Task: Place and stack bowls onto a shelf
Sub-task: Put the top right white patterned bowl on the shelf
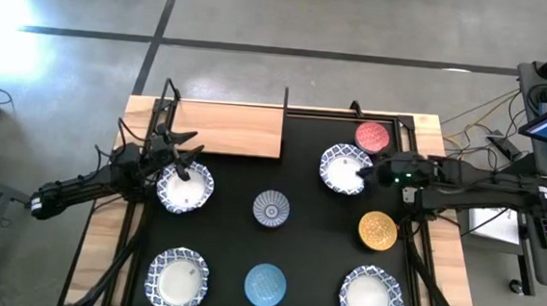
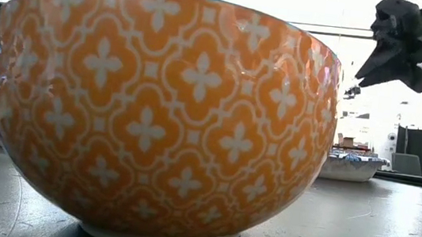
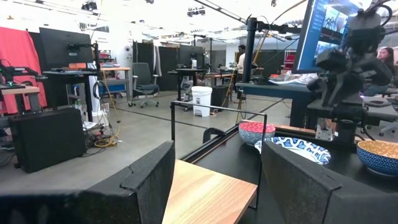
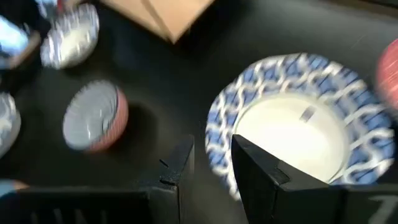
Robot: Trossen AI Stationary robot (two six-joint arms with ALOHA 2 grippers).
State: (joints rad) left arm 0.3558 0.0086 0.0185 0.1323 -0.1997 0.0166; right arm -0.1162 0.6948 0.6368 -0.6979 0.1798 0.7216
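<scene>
My left gripper (image 1: 182, 162) is open and empty over the far rim of a white blue-rimmed bowl (image 1: 185, 187) at the table's left. In the left wrist view its fingers (image 3: 214, 158) frame the light-wood shelf board (image 3: 208, 193). The shelf (image 1: 227, 129) lies at the far left with thin black posts. My right gripper (image 1: 367, 169) is open above another white blue-rimmed bowl (image 1: 343, 168). In the right wrist view its fingers (image 4: 211, 149) stand either side of that bowl's rim (image 4: 217, 155). The low view shows this gripper (image 2: 391, 39) raised clear above the bowl (image 2: 353, 167).
On the black mat (image 1: 314, 262) stand a red bowl (image 1: 373, 136), a yellow bowl (image 1: 377, 230), a blue-grey radial bowl (image 1: 271, 209), a light-blue bowl (image 1: 265, 284), and two white bowls (image 1: 177, 276) (image 1: 372, 297) near the front edge. The light-blue bowl fills the low view.
</scene>
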